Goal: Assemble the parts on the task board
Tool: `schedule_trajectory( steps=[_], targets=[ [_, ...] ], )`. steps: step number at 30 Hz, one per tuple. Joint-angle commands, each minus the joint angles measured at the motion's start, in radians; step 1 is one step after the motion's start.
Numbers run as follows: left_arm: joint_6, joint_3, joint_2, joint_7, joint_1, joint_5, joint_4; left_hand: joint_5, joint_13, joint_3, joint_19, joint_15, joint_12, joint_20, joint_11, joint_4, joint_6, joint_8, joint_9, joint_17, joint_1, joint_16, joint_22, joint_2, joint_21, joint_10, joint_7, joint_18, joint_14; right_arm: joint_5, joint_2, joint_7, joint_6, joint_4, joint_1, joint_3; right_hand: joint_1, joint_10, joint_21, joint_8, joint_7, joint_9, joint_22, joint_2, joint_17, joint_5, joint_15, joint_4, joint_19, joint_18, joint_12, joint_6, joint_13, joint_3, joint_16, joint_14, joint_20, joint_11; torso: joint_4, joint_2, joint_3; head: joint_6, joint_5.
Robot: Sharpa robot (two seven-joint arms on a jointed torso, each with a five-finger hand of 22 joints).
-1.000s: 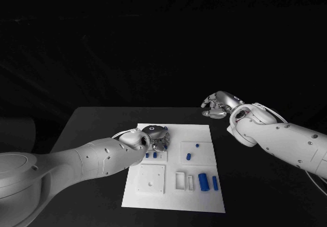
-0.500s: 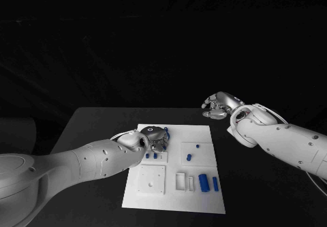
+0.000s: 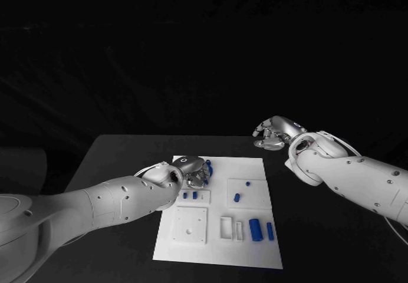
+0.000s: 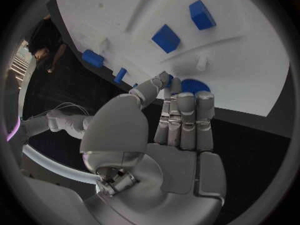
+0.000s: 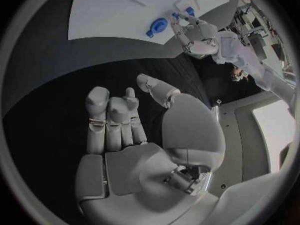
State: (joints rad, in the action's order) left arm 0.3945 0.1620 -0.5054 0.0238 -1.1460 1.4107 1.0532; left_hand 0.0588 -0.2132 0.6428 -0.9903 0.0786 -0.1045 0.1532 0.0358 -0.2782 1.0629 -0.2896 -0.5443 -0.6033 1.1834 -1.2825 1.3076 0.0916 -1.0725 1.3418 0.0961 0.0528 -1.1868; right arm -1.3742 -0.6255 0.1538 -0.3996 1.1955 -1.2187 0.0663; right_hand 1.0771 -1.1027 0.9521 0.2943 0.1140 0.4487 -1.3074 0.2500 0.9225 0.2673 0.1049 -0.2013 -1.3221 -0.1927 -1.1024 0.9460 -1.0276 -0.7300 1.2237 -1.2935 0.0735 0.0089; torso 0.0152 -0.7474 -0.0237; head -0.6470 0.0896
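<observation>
Head view: L hand positioned over far-left part of task board; blue parts located near edge
L wrist view: fingers extended side by side, blue part held
R wrist view: R hand above black table, fingers loosely curled, nothing gripped

A black table stands against a dark backdrop behind it.

White task board mid-table; blue parts scattered on it.

robot hand over task board, blue parts
</observation>
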Motion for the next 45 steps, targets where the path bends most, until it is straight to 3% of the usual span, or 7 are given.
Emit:
schedule_trajectory(
  steps=[1, 9, 19, 26, 45],
  targets=[
    [0.030, -0.010, -0.014, 0.018, -0.001, -0.066, 0.017, 0.006, -0.001, -0.002, -0.008, -0.001, -0.004, 0.014, -0.001, 0.000, 0.007, -0.006, 0.000, 0.002, -0.001, -0.004, 0.006, -0.008, -0.006, 0.005, -0.001, 0.090, -0.009, -0.008, 0.000, -0.007, 0.007, 0.002, 0.000, 0.000, -0.003, 0.001, -0.006, -0.001, 0.006, 0.000, -0.008, -0.010, 0.001, 0.005, -0.002, -0.002, 0.000, -0.069, -0.006, -0.001, 0.001, 0.006, -0.006, -0.006, 0.005, -0.003, -0.0014, 0.001, -0.0006, 0.002, 0.004],
    [-0.004, -0.027, -0.064, 0.013, -0.002, -0.080, 0.057, 0.007, -0.001, -0.001, -0.008, -0.001, -0.003, 0.014, -0.001, -0.001, 0.008, -0.006, 0.001, 0.003, -0.001, -0.004, 0.006, -0.007, -0.006, 0.006, -0.001, 0.090, -0.009, -0.008, -0.004, -0.007, 0.008, 0.003, 0.000, 0.000, -0.003, 0.001, -0.006, -0.001, 0.006, 0.000, -0.008, -0.010, 0.001, 0.006, -0.001, -0.003, 0.000, -0.069, -0.006, -0.001, 0.002, 0.006, -0.006, -0.006, 0.005, -0.003, -0.0006, 0.000, -0.0006, 0.005, 0.008],
    [-0.028, -0.027, -0.114, 0.025, -0.001, -0.094, 0.068, 0.007, -0.001, -0.001, -0.007, -0.001, -0.003, 0.015, -0.002, -0.002, 0.010, -0.007, 0.001, 0.004, -0.001, -0.003, 0.006, -0.007, -0.006, 0.008, -0.001, 0.089, -0.009, -0.009, -0.011, -0.006, 0.008, 0.002, 0.000, 0.000, -0.002, 0.001, -0.006, -0.001, 0.006, 0.000, -0.008, -0.009, 0.001, 0.006, -0.001, -0.003, 0.000, -0.069, -0.006, -0.001, 0.002, 0.006, -0.006, -0.006, 0.005, -0.003, -0.0005, 0.000, 0.0012, 0.005, 0.006],
    [-0.040, -0.027, -0.122, 0.019, -0.001, -0.094, 0.062, 0.007, -0.001, -0.001, -0.006, 0.000, -0.002, 0.015, -0.002, -0.002, 0.010, -0.007, 0.002, 0.005, -0.002, -0.003, 0.007, -0.007, -0.005, 0.009, -0.001, 0.089, -0.008, -0.010, -0.009, -0.005, 0.009, 0.002, 0.000, 0.000, -0.002, 0.001, -0.006, -0.001, 0.006, 0.000, -0.008, -0.010, 0.002, 0.006, -0.001, -0.003, 0.000, -0.069, -0.006, -0.001, 0.002, 0.006, -0.007, -0.006, 0.005, -0.003, -0.0007, -0.001, 0.0022, 0.004, 0.005],
    [-0.082, -0.027, -0.124, 0.016, -0.001, -0.097, 0.060, 0.007, -0.001, 0.000, -0.005, 0.000, -0.001, 0.015, -0.002, -0.002, 0.010, -0.006, 0.003, 0.006, -0.003, -0.003, 0.007, -0.009, -0.005, 0.010, -0.001, 0.088, -0.008, -0.011, -0.008, -0.006, 0.008, 0.001, 0.000, 0.000, -0.002, 0.001, -0.006, -0.001, 0.006, 0.000, -0.009, -0.010, 0.002, 0.006, -0.001, -0.004, -0.001, -0.069, -0.006, -0.001, 0.003, 0.006, -0.007, -0.006, 0.006, -0.003, 0.0015, -0.001, -0.0008, -0.002, 0.008]
  ],
)
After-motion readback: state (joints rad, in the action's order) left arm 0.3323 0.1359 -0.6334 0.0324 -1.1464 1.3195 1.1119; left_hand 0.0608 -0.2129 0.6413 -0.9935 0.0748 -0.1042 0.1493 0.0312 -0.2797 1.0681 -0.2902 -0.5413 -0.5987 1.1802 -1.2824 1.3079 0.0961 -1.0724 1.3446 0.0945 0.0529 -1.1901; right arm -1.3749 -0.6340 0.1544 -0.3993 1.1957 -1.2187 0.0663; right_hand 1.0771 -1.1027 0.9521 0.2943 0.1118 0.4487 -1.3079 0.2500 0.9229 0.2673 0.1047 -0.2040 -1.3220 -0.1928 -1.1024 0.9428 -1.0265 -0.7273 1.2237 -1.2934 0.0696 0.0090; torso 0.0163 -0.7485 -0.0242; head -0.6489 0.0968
